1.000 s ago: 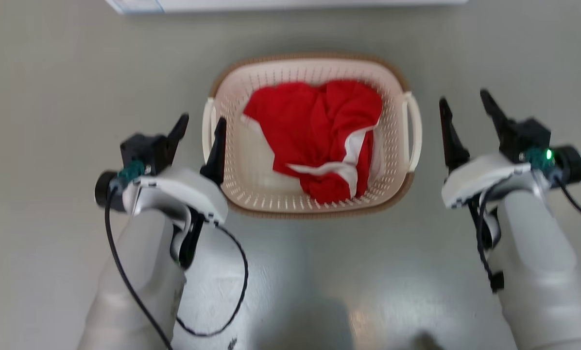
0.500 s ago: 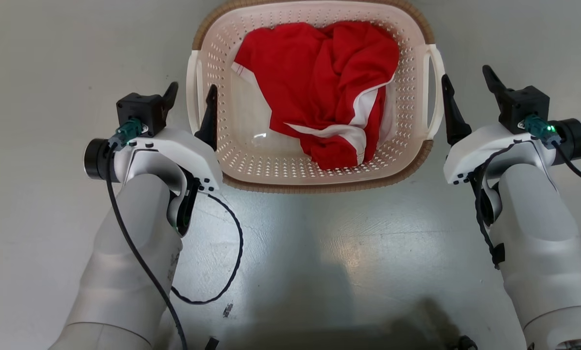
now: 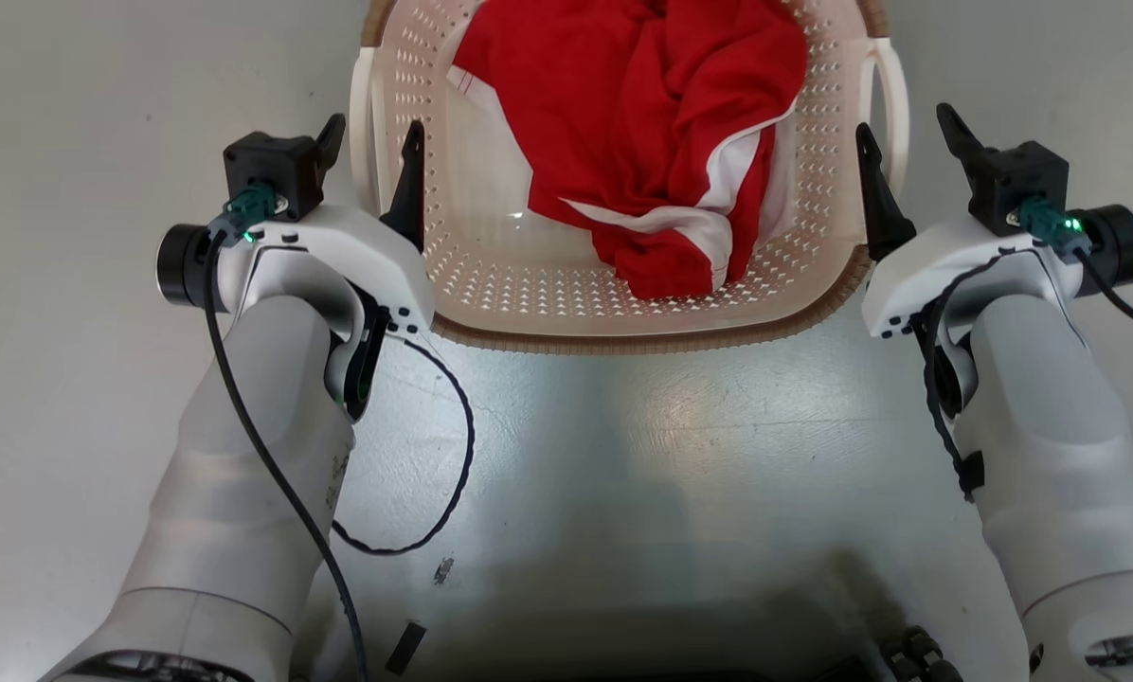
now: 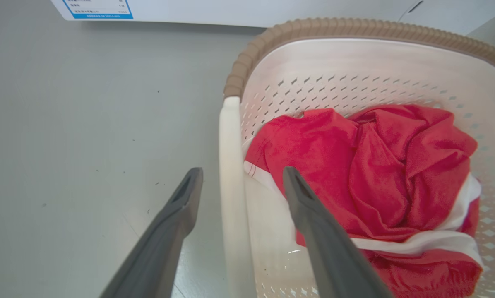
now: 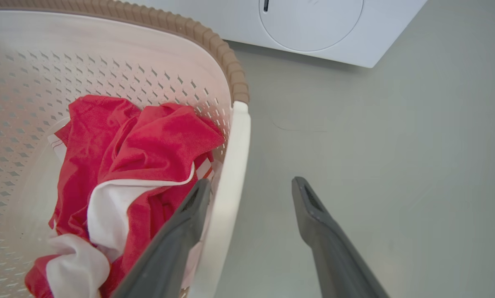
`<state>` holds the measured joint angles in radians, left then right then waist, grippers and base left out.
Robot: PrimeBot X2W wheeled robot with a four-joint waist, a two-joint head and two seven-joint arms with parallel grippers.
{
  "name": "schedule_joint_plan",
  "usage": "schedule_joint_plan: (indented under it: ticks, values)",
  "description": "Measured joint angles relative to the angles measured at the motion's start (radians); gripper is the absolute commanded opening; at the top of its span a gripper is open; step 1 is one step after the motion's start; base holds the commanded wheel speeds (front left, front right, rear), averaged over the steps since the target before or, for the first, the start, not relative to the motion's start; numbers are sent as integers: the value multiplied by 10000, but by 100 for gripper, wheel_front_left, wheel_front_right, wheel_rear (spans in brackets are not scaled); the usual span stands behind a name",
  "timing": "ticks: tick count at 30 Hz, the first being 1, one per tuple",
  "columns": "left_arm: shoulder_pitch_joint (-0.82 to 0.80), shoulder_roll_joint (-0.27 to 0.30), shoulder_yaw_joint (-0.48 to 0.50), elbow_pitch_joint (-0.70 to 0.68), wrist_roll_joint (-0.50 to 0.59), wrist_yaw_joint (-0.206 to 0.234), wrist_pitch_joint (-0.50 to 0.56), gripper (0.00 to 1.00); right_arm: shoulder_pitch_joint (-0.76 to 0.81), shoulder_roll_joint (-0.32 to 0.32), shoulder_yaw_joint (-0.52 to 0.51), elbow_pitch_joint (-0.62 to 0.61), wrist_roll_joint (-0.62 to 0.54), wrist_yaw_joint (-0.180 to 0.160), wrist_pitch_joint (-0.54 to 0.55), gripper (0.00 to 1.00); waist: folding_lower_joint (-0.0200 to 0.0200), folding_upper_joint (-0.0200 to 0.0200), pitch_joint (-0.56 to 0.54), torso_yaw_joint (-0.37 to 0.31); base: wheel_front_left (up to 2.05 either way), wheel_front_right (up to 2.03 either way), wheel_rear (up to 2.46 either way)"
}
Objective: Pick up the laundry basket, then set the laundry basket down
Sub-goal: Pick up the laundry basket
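cream perforated laundry basket (image 3: 548, 294), brown-rimmed, on grey floor (image 3: 623, 455), centre far, with red-and-white garment (image 3: 642, 123) inside; left gripper (image 3: 374, 142) jaws apart, astride left loop handle (image 4: 231, 186); right gripper (image 3: 905, 128) likewise apart, astride right loop handle (image 5: 227, 198); white washer (image 5: 313, 25) beyond.
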<state>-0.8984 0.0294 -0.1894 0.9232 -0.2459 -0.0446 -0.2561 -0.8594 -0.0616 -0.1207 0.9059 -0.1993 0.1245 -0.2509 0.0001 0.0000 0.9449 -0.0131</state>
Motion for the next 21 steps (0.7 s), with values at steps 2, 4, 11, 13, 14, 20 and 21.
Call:
schedule_joint_plan:
  ticks: [2,4,11,13,14,20,21]
  values:
    - [-54,-4,-40,12,-12,21,0,100,-75,-2,8,38,0,0,0,100,0,0,53,22,0,0,0]
    - [-167,-6,-127,84,-17,94,0,100,-234,-4,58,148,4,0,0,100,0,0,135,70,0,0,0]
    - [-385,-12,-408,430,-115,182,0,100,-477,-17,314,431,353,0,0,100,0,0,245,165,0,0,0]
    - [-409,-15,-451,479,-184,188,0,100,-489,-19,368,433,412,0,0,100,0,0,259,166,0,0,0]
    - [-423,-15,-470,504,-188,198,0,100,-487,-19,391,439,437,0,0,100,0,0,259,164,0,0,0]
    - [-558,-15,-564,719,-205,282,0,100,-487,-23,443,431,512,0,0,100,0,0,250,124,0,0,0]
    - [-562,-17,-577,780,-205,284,0,100,-484,-27,439,433,512,0,0,100,0,0,247,118,0,0,0]
